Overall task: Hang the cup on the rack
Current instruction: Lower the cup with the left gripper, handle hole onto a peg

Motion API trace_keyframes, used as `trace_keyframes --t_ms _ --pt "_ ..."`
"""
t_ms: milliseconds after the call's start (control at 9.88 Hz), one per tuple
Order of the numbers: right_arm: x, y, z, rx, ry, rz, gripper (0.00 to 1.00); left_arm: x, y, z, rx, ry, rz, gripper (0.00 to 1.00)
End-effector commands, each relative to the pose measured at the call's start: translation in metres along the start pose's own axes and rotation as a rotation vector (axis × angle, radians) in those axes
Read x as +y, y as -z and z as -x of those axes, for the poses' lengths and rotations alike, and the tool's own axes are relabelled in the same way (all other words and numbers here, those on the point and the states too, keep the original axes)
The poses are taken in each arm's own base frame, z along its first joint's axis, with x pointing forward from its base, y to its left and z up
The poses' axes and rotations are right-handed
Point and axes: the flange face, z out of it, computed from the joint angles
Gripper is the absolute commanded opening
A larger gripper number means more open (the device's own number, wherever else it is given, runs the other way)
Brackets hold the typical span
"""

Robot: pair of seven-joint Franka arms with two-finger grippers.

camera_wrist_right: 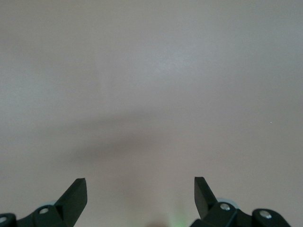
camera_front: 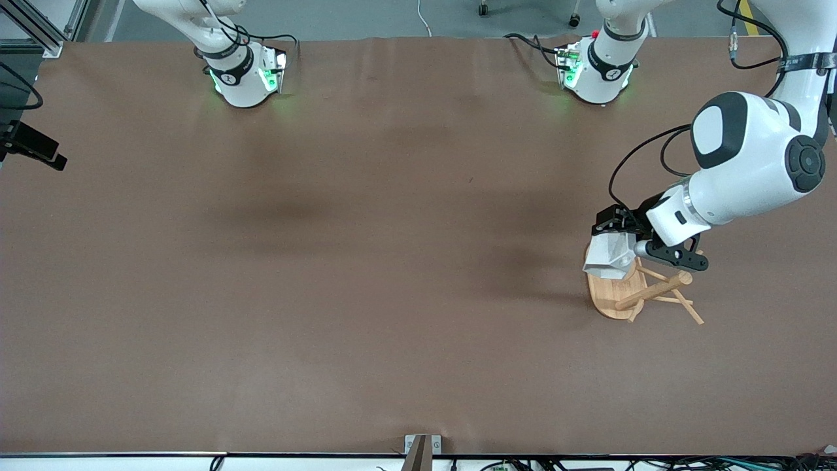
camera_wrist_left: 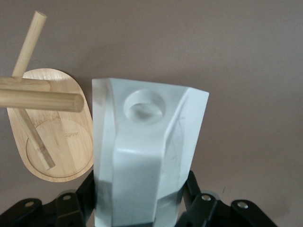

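Observation:
My left gripper [camera_front: 618, 239] is shut on the white faceted cup [camera_front: 608, 256] and holds it over the edge of the rack's oval base [camera_front: 608, 297]. The bamboo rack stands toward the left arm's end of the table, with its post [camera_front: 654, 291] and thin pegs beside the cup. In the left wrist view the cup [camera_wrist_left: 147, 151] sits between the black fingers [camera_wrist_left: 78, 201], its side with the round dimple [camera_wrist_left: 144, 106] facing the camera. The rack's base [camera_wrist_left: 61, 142] and post [camera_wrist_left: 42, 99] lie beside it, apart from it. My right gripper [camera_wrist_right: 140, 189] is open and empty and waits near its base.
The brown table [camera_front: 366, 261] holds nothing else in view. My black right gripper juts in at the right arm's end. A small metal bracket [camera_front: 422, 448] sits at the table edge nearest the front camera.

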Motion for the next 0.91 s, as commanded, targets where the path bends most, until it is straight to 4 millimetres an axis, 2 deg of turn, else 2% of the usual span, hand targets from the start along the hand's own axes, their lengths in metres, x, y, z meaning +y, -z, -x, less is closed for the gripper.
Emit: trace_keyframes --t_ms 0,810 --pt "0.0081 0.0013 0.0025 0.018 0.001 -0.072 1.00 -0.0109 -0.0047 -0.0083 0.000 -0.004 0.008 0.00" --pt "0.0103 0.0011 0.0040 0.010 0.006 -0.048 1.00 -0.0162 -0.0114 -0.0137 0.002 0.006 0.024 0.00"
